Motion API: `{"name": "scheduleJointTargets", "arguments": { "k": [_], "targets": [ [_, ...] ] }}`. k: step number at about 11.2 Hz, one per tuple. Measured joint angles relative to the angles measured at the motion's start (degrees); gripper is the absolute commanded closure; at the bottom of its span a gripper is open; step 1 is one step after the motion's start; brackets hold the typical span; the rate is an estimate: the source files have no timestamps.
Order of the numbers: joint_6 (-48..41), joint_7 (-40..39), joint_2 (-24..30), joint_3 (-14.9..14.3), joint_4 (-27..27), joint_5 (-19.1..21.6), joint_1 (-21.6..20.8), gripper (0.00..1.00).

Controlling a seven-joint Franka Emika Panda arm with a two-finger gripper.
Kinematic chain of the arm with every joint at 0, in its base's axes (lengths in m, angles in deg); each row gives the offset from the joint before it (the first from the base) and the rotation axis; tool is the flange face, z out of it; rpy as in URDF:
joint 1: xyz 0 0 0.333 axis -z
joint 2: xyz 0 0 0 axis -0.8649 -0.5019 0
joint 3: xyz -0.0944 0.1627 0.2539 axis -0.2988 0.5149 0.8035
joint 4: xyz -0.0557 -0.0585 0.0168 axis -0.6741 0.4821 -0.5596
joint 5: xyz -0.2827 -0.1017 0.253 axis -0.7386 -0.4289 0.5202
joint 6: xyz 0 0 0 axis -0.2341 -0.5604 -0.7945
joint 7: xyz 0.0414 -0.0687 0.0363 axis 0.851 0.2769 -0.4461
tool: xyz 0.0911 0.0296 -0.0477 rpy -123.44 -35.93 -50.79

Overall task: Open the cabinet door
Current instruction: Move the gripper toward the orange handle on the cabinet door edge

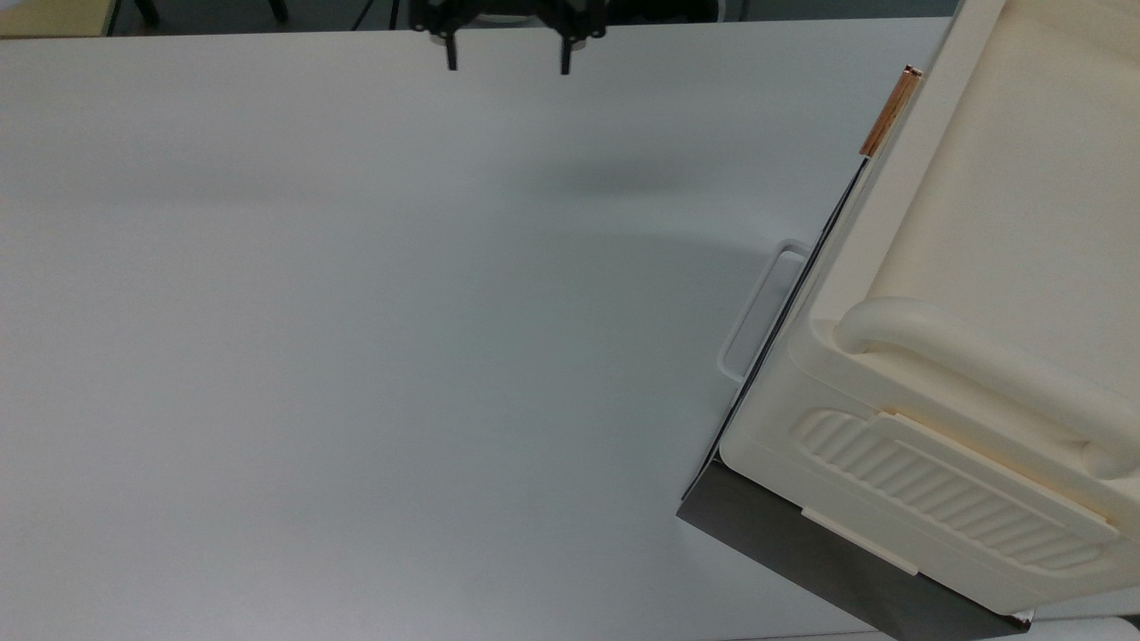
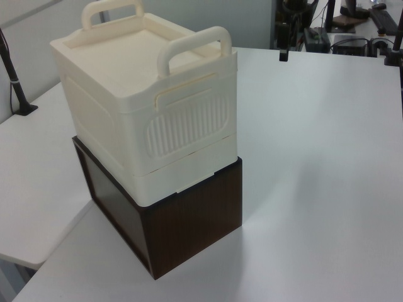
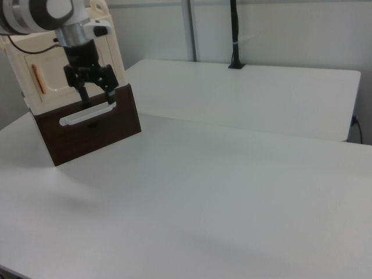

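The cream cabinet (image 1: 1006,267) stands on a dark base (image 1: 802,543) at the top view's right. In the right view its door (image 3: 51,81) faces the camera, closed, with the copper bar handle (image 3: 36,78) upright near the door's left end. The same handle (image 1: 889,111) juts from the cabinet's edge in the top view. My gripper (image 1: 508,62) hangs open over the table's far edge, well left of the handle in the top view, with nothing between its fingers. In the right view the gripper (image 3: 99,100) overlaps the cabinet's front. The left view has the cabinet (image 2: 145,107) and one of the fingertips (image 2: 283,55).
A white loop handle (image 1: 764,307) sticks out from the dark base's front (image 3: 87,114). The white table (image 1: 356,338) spreads wide to the top view's left of the cabinet. Dark stands and cables (image 2: 352,25) sit behind the table's far edge.
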Motion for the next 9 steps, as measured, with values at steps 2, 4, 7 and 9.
{"name": "scheduleJointTargets", "arguments": {
  "k": [2, 4, 7, 9],
  "targets": [
    [0.8, 0.0, 0.0, 0.1, 0.6, 0.2, -2.9, 0.00],
    [5.7, -0.3, 0.0, 0.3, 0.7, 2.6, -5.9, 0.00],
    [10.1, -5.7, 0.0, 0.5, 0.7, 6.9, -9.5, 0.00],
    [11.0, -9.2, -0.3, 0.5, 1.4, 7.4, -11.1, 0.00]
  ]
}}
